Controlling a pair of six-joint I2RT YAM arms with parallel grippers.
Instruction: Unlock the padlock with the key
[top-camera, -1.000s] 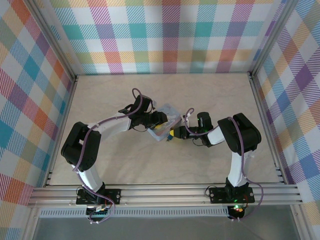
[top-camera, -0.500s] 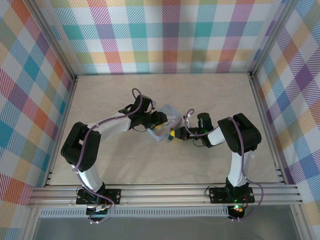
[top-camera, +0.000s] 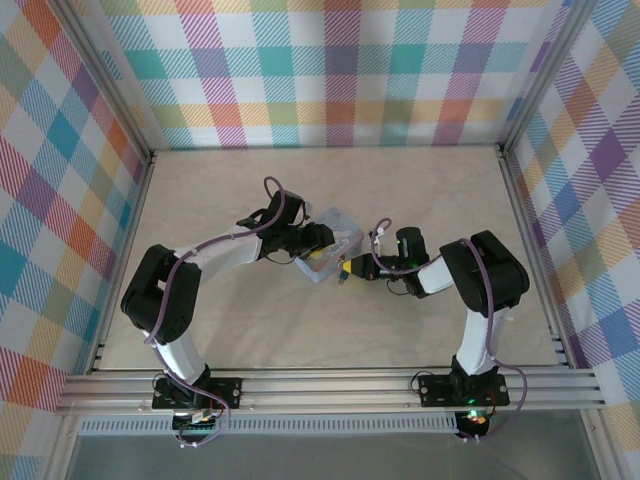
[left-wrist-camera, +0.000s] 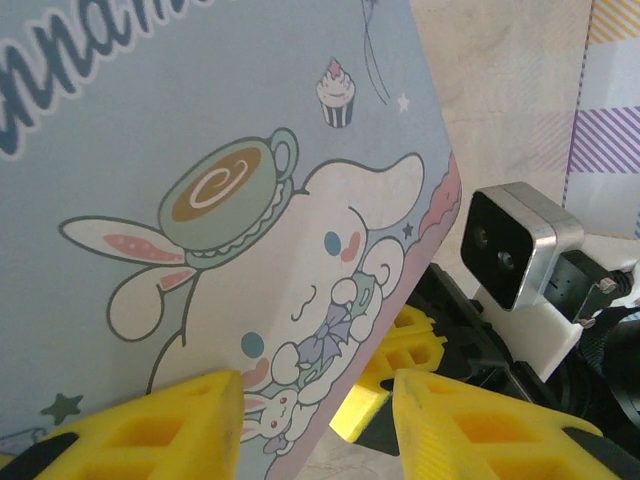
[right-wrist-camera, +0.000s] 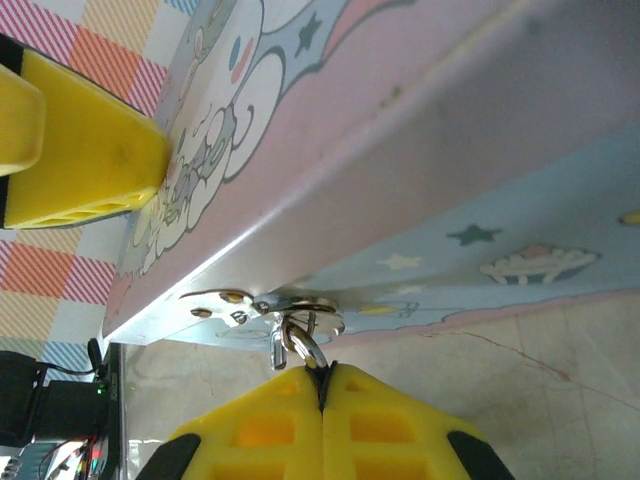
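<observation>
The padlock hangs by its silvery shackle from the hasp on the front of the light-blue cartoon tin. My right gripper is shut on the lock. A bit of the blue body shows beside the yellow fingertips, with the shackle poking out. From above, the right gripper meets the tin at the middle of its long front side. My left gripper is partly open at the tin's corner. Its left finger lies against the printed lid and its right finger stands apart from the tin. The key is hidden.
The right arm's wrist camera and yellow fingers sit just beyond the tin's long front side, close to my left gripper. Plaid walls enclose the beige table on three sides.
The right arm's elbow has shifted slightly to the right and its gripper has eased along the tin's long front side. The left arm and the tin have barely moved.
</observation>
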